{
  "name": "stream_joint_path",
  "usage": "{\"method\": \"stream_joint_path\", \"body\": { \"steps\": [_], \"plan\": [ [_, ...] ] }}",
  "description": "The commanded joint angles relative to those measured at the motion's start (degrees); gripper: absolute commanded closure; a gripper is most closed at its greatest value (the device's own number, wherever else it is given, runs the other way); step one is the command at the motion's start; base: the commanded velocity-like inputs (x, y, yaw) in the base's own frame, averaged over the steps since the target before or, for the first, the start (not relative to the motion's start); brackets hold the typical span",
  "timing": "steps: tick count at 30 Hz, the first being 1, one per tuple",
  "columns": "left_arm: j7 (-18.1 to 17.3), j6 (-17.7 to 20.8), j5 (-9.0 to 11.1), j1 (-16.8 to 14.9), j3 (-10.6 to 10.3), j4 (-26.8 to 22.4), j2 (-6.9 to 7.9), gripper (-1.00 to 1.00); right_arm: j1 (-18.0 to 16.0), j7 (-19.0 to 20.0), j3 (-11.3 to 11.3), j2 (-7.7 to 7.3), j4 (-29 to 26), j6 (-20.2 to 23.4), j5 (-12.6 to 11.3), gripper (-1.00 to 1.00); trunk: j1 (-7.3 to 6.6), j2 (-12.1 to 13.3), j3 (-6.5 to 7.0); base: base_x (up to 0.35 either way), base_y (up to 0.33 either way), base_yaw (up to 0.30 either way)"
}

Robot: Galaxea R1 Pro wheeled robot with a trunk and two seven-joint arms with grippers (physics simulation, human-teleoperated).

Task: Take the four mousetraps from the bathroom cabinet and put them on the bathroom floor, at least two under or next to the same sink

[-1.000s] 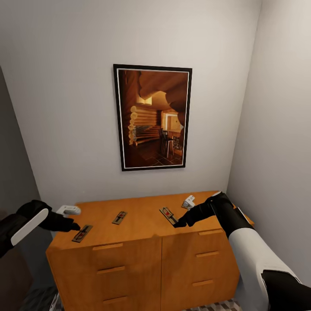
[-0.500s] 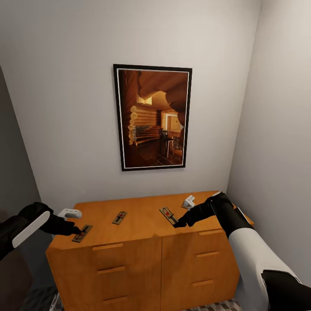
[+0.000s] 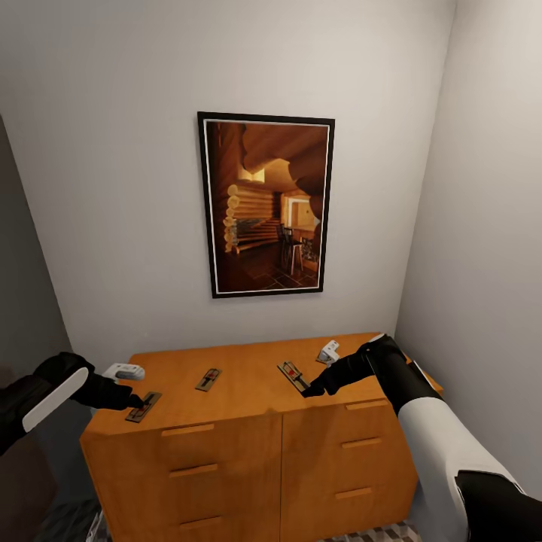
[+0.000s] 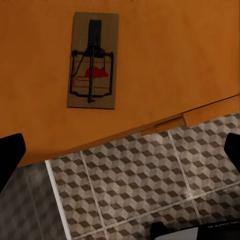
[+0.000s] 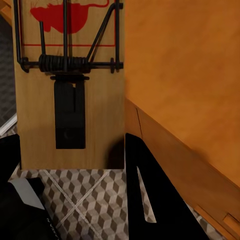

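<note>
Item: orange-brown cabinet point(image 3: 248, 444), standing against a grey wall under a framed picture point(image 3: 265, 205) of a log interior.

On its top, from my head camera, I count four mousetraps, one partly hidden at the back right. The left mousetrap point(image 3: 143, 406) lies near the front left corner, the middle mousetrap point(image 3: 208, 379) further back, and the right mousetrap point(image 3: 294, 376) sits by the front edge. The small white pieces at the back left point(image 3: 124, 370) and back right point(image 3: 328, 351) are parts of my own arms.

Left gripper point(image 3: 135, 402): tip at the left trap's near end. My left wrist camera adds that the jaws stand wide apart, with the trap point(image 4: 93, 60) lying flat ahead of them, and the cube-patterned bathroom floor point(image 4: 135, 185) below the cabinet edge.

Right gripper point(image 3: 312, 391): tip at the right trap's near end. My right wrist camera puts the trap point(image 5: 67, 82) between the dark fingers point(image 5: 150, 195), overhanging the edge; I cannot tell whether they clamp it.

Appearance of the traps: tan board, black spring and bar, red mouse print.
</note>
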Motion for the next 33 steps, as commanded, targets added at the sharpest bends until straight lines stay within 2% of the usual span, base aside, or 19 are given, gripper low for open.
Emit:
{"method": "stream_joint_path", "body": {
  "steps": [1,7,16,33],
  "plan": [
    [-0.6,0.0,-0.6,-0.1,-0.1,-0.1,0.04,-1.00,-0.1,0.3,-0.2,0.05,-0.1,0.7,0.3,1.00,0.02,-0.1,-0.10,0.000,0.000,0.000],
    [-0.6,-0.1,-0.6,-0.1,0.0,-0.7,0.02,-1.00,-0.1,0.3,-0.2,0.05,-0.1,0.7,0.3,1.00,0.02,-0.1,-0.10,0.000,0.000,0.000],
    [-0.5,-0.1,-0.6,-0.1,0.6,-2.7,0.07,-1.00,-0.1,0.3,-0.1,0.13,-0.1,0.7,0.3,1.00,2.00,-3.7,-1.72,0.000,0.000,0.000],
    [-0.6,-0.1,-0.4,-0.1,1.0,-3.7,0.17,-1.00,-0.1,0.3,-0.1,0.14,-0.1,0.7,0.3,1.00,2.00,-3.7,-1.72,0.000,0.000,0.000]
  ]
}}
